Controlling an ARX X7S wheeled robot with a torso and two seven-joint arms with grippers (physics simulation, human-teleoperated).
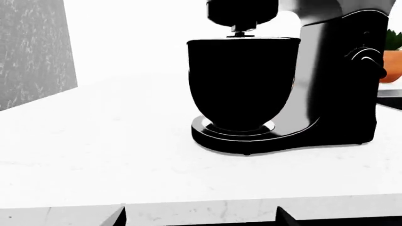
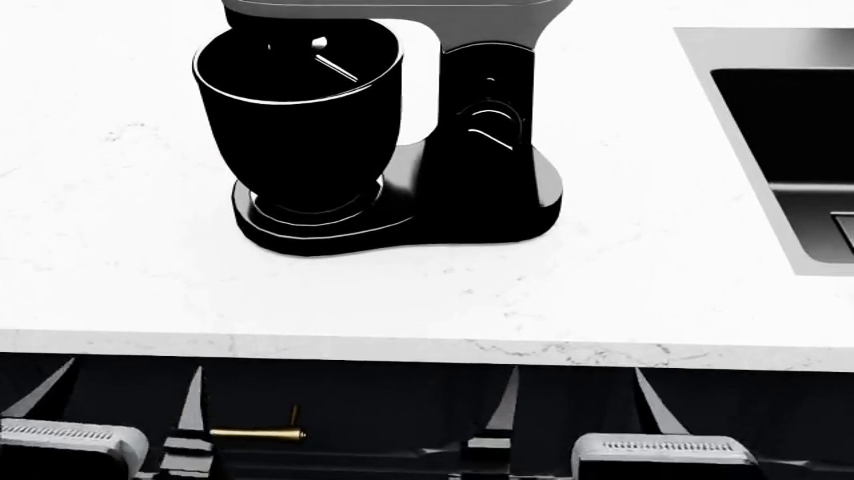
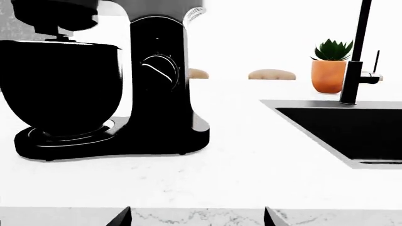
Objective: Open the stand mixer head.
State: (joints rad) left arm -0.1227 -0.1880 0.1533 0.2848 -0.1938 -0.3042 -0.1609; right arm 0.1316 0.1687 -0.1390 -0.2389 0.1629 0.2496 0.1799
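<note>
White marble-veined table is filling most of every view, and the stand mixer is sitting on it towards the robot's left of centre, well back from the near edge. The stand mixer head is lying down flat over the mixing bowl, so it appears closed; only its grey near side is showing at the top of the head view, and the attachment shaft is hanging into the bowl's mouth. The head is probably hinging at the top of the black column, so the free end above the bowl is likely the part to lift.

The left gripper and right gripper are showing only as dark fingertips below the table's front edge, well apart from the mixer. The fingertips of each are standing widely separated with nothing between them, so both are looking spread and empty.

A control dial is sitting on the column's side. A sink is lying to the robot's right, with a black tap and a potted succulent beyond it. Nothing is standing between the grippers and the mixer; the table's edge itself is the thing to rise over.
</note>
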